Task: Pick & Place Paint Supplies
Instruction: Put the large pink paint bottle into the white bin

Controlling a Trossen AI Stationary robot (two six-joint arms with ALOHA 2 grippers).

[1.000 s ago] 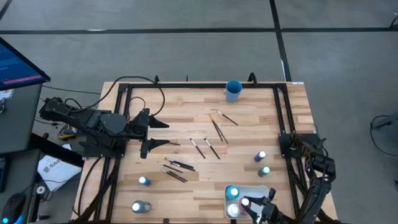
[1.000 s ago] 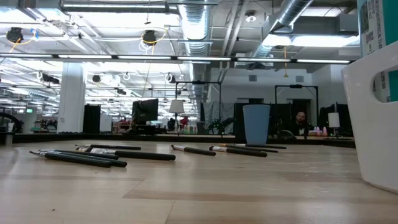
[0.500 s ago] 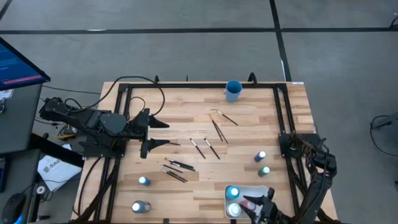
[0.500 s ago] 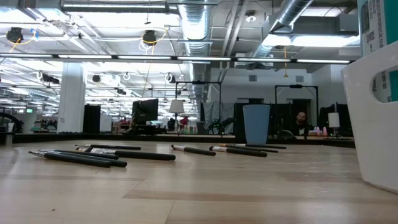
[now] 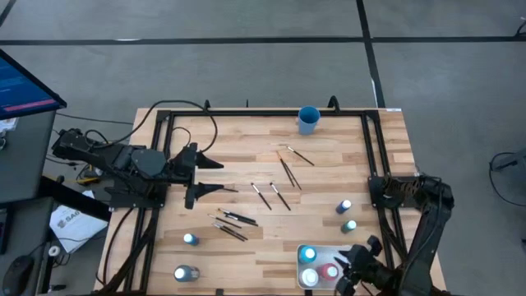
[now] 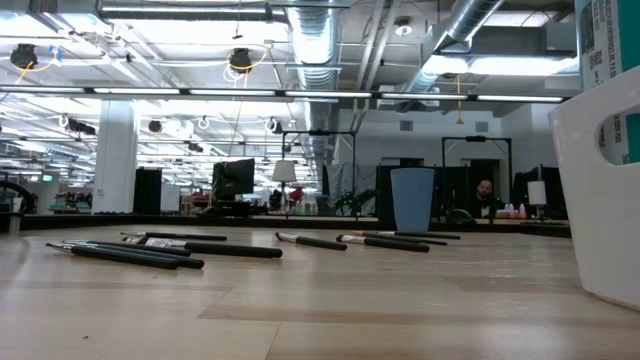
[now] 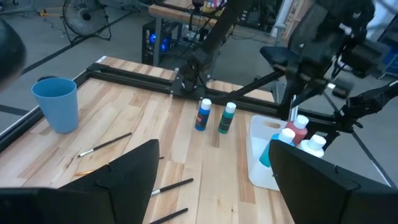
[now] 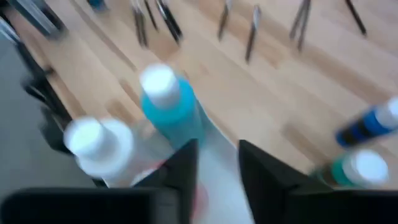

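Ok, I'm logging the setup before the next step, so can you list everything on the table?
Blue cup: one, blue, far edge of the table.
Paintbrushes: about ten, dark with pale tips, scattered mid-table.
Loose bottles: four; two beside the tray, two at front left.
Tray: one, white, front right.
Bottles in tray: three; teal, red, white.
Left tool: open, over the left side.
Right tool: above the tray.

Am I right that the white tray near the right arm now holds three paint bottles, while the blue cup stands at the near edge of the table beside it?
Not quite. The white tray does hold three paint bottles, but the blue cup stands at the far edge of the table, well away from the tray. The high view shows this.
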